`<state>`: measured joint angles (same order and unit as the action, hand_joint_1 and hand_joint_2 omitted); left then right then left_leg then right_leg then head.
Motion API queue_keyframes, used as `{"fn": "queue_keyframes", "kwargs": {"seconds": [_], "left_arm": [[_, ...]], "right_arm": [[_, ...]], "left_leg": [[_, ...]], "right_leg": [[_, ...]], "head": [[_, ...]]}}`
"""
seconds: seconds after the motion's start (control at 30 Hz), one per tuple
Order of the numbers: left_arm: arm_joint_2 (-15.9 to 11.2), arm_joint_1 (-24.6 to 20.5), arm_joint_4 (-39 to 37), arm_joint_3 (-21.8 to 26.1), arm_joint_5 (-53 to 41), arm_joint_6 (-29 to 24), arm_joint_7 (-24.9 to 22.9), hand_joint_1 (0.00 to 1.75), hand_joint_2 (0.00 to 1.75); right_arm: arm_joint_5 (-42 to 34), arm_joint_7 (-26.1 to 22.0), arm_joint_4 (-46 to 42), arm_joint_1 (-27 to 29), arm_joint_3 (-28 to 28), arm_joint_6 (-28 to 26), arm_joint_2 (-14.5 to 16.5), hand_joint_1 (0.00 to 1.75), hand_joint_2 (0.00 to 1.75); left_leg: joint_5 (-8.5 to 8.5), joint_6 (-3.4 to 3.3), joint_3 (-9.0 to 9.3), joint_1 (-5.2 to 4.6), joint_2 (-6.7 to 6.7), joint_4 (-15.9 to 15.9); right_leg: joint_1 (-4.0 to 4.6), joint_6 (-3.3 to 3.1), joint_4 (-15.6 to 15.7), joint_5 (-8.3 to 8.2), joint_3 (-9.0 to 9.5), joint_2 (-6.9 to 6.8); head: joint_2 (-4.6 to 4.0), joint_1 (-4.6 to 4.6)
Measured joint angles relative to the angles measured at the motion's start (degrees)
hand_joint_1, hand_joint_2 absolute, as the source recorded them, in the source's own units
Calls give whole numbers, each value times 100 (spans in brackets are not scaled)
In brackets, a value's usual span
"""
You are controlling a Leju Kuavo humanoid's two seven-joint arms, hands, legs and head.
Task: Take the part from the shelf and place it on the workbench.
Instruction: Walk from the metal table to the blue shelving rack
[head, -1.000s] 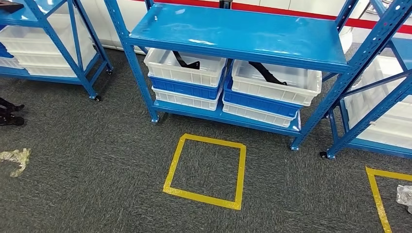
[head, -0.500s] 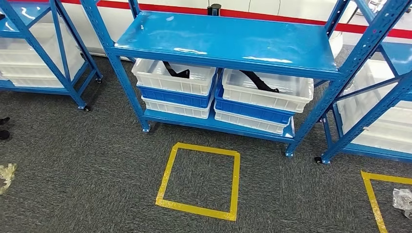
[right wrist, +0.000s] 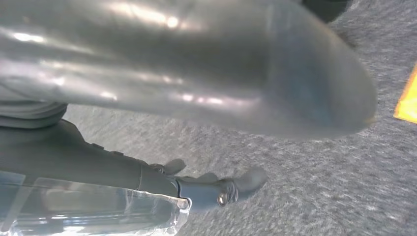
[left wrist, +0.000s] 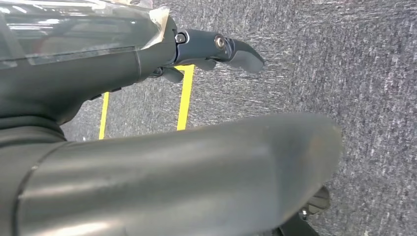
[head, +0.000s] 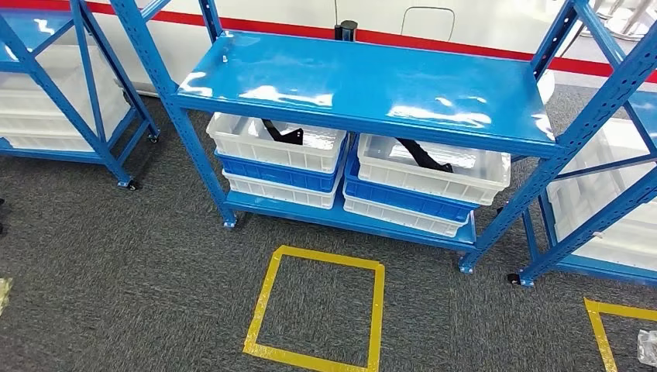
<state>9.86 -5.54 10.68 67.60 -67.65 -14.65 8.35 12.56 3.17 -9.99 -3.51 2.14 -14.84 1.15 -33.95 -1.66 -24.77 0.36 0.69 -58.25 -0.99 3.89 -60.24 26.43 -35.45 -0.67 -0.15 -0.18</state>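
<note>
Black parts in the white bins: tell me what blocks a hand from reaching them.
The blue upper shelf overhangs both white bins, leaving only a gap above their front rims. The black parts lie under it. Nothing else visible blocks them.

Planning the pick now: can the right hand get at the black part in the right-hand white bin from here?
Probably not yet. The right hand hangs over the carpet, and the black part lies in its white bin tucked under the blue shelf board, beyond the yellow tape square.
</note>
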Motion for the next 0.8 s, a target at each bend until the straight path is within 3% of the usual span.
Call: {"fn": "queue_keyframes", "kwargs": {"seconds": [0.03, 0.1, 0.17, 0.27, 0.3, 0.33, 0.4, 0.47, 0.53, 0.6, 0.63, 0.7, 0.77, 0.8], "left_arm": [[13, -10, -1, 0, 1, -15, -1, 0, 0], [38, -36, -2, -2, -13, -73, 6, 0, 0], [54, -47, -2, -11, -47, -133, 31, 0, 0], [59, -29, -2, -31, -73, -173, 61, 0, 0], [57, -22, -2, -33, -75, -183, 62, 0, 0], [54, -19, -1, -34, -77, -191, 63, 0, 0], [49, -11, -3, -35, -78, -201, 63, 0, 0], [51, 0, -9, -37, -79, -202, 65, 0, 0], [55, 11, -12, -39, -84, -201, 63, 0, 0], [61, 6, -12, -41, -100, -200, 61, 0, 0], [63, -2, -12, -43, -108, -200, 61, 0, 0], [63, -16, -11, -45, -119, -202, 60, 0, 0], [62, -15, -12, -46, -125, -203, 56, 0, 0], [63, -14, -12, -49, -128, -204, 54, 0, 0]], "right_arm": [[-1, -1, 0, -13, -1, 0, -10, 0, 0], [-2, -3, -1, -33, -2, -1, -37, 0, 0], [-4, -5, -2, -46, -8, -3, -50, 0, 0], [-10, -7, -1, -39, -42, -4, -31, 0, 0], [-11, -7, 0, -32, -55, -4, -22, 0, 0], [-12, -7, 1, -26, -66, -4, -17, 0, 0], [-13, -7, 1, -25, -82, -5, -17, 0, 0], [-13, -8, -1, -37, -89, -10, -24, 0, 0], [-13, -10, -1, -33, -93, -18, -28, 0, 0], [-13, -11, 0, -10, -95, -21, -26, 0, 0], [-13, -11, 1, -3, -96, -21, -24, 0, 0], [-12, -11, 1, -18, -96, -22, -18, 0, 0], [-11, -11, 1, -28, -97, -23, -19, 0, 0], [-11, -11, 1, -18, -99, -23, -20, 0, 0]], "left_leg": [[13, 37, 51, 14, -7, 6], [98, 74, 11, 40, -29, -191], [48, 99, -293, 55, -41, -668], [-388, 164, -926, 86, -44, -1395], [-404, 196, -1056, 107, -44, -1414], [-282, 229, -1111, 134, -41, -1284], [291, 324, -1019, 227, 86, -653], [466, 345, -947, 271, 263, -252], [423, 243, -933, 232, 276, -249], [575, 123, -896, 205, 172, -242], [584, 76, -888, 193, 114, -237], [571, 7, -879, 147, -13, -229], [533, -53, -865, 84, -145, -229], [512, -79, -849, 53, -199, -230]], "right_leg": [[28, -97, 37, 8, 90, 10], [-4, -185, 171, 5, 259, 50], [-34, -251, 272, 29, 399, 87], [-49, -332, 292, 114, 498, 181], [-68, -329, 291, 150, 541, 235], [-94, -306, 289, 186, 588, 297], [-140, -217, 281, 257, 657, 420], [-144, -113, 257, 324, 661, 537], [-129, -17, 250, 372, 626, 639], [-137, 37, 189, 420, 586, 608], [-138, 32, 43, 488, 513, 499], [-97, -29, -606, 746, 151, 225], [-51, -73, -1322, 956, -289, 142], [-33, -74, -1467, 951, -406, 135]], "head": [[0, -10], [0, -18], [0, -19], [0, -21], [0, -22], [0, -22], [0, -33], [0, -59], [0, -67], [0, -43], [0, -24], [0, 4], [0, 14], [0, 13]]}}
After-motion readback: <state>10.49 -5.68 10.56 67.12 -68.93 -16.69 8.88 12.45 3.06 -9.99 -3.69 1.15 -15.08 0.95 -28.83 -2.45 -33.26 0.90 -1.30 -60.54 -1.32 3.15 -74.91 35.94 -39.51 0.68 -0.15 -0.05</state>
